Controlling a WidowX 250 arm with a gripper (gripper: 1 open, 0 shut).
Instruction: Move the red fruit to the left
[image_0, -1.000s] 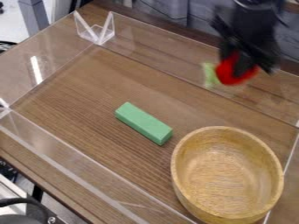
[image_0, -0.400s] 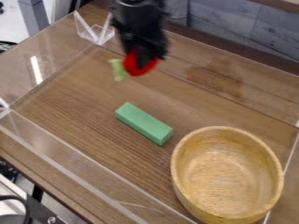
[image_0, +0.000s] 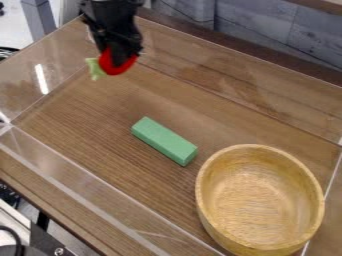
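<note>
Red fruit now at eleven o'clock

I've swung it over from one o'clock, and my fingers are clamped on the red fruit, round, bright, slightly blurred, its green stem end facing nine, above the wooden counter.

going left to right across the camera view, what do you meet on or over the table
red fruit held in the tool → green block → wooden bowl
</note>
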